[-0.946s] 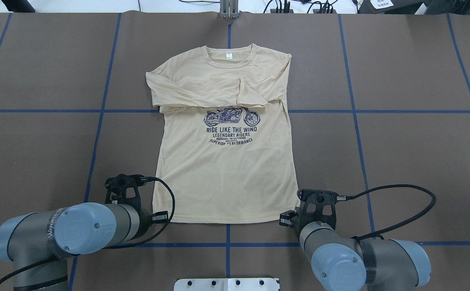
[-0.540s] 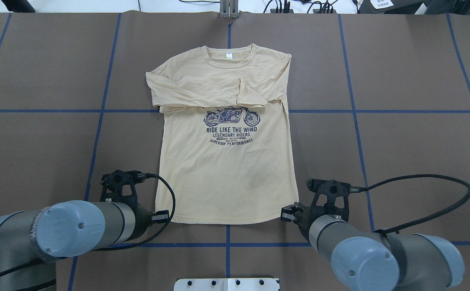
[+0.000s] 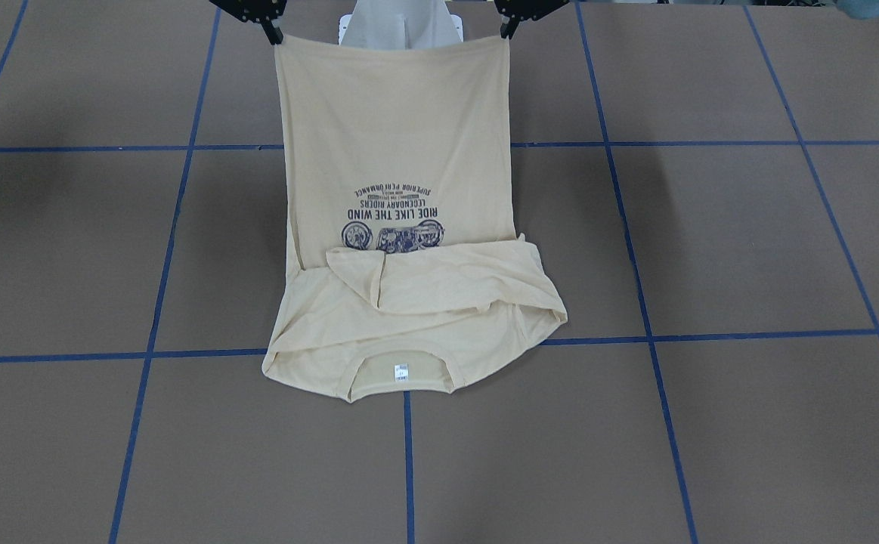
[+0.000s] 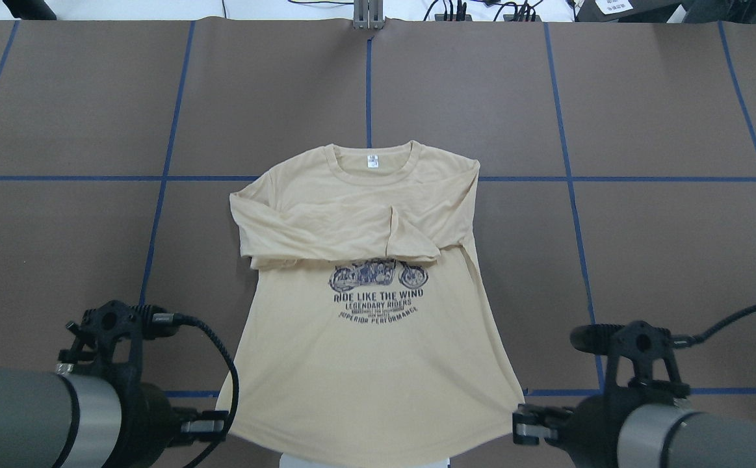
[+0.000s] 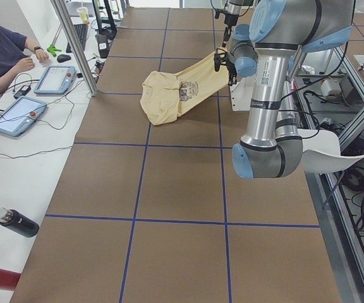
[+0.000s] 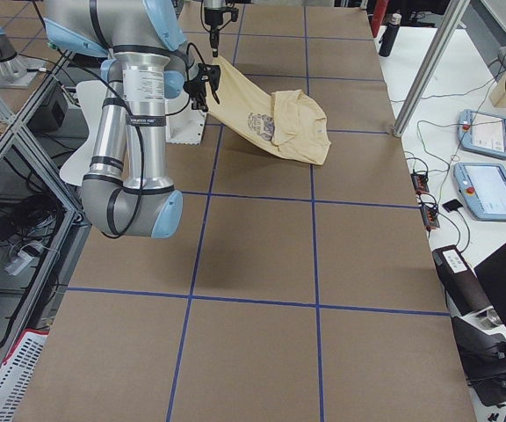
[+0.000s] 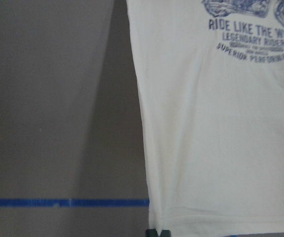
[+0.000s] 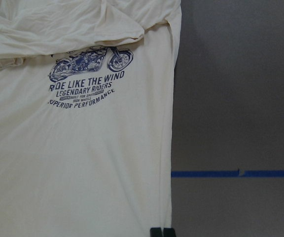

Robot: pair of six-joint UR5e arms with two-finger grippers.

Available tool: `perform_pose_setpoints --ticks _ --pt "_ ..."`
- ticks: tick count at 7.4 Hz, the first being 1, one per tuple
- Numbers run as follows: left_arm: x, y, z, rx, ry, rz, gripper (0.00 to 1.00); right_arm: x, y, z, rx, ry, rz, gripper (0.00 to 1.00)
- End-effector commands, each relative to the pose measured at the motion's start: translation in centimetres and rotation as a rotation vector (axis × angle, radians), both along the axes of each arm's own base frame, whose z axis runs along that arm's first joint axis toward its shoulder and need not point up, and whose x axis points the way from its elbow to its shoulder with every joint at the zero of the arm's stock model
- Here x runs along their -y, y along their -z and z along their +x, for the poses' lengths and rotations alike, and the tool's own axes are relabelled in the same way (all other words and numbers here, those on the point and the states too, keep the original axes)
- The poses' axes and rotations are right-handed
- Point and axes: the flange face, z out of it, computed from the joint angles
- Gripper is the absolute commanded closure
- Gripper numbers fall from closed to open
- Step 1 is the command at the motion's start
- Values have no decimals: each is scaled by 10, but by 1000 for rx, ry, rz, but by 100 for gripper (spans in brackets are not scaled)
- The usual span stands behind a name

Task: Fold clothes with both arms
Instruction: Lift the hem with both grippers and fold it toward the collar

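The clothes are one cream-yellow long-sleeved T-shirt (image 4: 364, 370) with a navy motorcycle print (image 4: 378, 276) facing up. Both sleeves lie folded across the chest, and the collar with its white label (image 4: 372, 161) points away from me. My left gripper (image 4: 212, 426) is shut on the left hem corner and my right gripper (image 4: 524, 430) is shut on the right one. The hem hangs raised between them while the chest and collar rest on the table. From the front, the T-shirt (image 3: 394, 128) stretches up to the right gripper (image 3: 273, 34) and left gripper (image 3: 505, 30). Each wrist view shows a hem edge (image 7: 221, 148) (image 8: 83, 158).
The brown table mat (image 4: 644, 247) carries a grid of blue tape lines. The white pedestal base (image 3: 401, 30) sits just behind the raised hem. A seated person (image 5: 2, 50), tablets (image 5: 55, 79) and a dark bottle (image 5: 18, 222) are along the far side of the table.
Both grippers have drawn back toward the robot's base and risen with the hem corners. The whole T-shirt has slid toward the robot; its collar is now near the blue cross line.
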Motion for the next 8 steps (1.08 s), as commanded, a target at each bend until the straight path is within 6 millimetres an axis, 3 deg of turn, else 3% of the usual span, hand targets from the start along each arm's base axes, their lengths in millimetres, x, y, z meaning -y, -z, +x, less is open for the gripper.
perform_pose_setpoints --ticks 1,2,3,4,5,6,7,8 --pt "-8 5 -9 -2 -22 -5 100 -1 5 19 -23 4 1 100" --pt "5 -10 15 57 5 -10 100 23 -12 -10 -87 -63 6 100" --pt "36 -25 43 121 86 -3 100 70 -9 -56 -124 -122 59 100" --pt "70 -34 71 177 140 40 100 126 -13 -84 -197 -172 121 100" --pt "116 -42 76 228 199 104 100 171 -26 -93 -222 -231 128 100" --pt "156 -47 68 261 245 135 100 207 -43 -98 -202 -249 131 100" --pt "185 -51 64 289 285 137 100 232 -56 -106 -197 -278 128 100" --pt "205 -49 64 302 328 144 100 248 -47 -104 -178 -305 135 100"
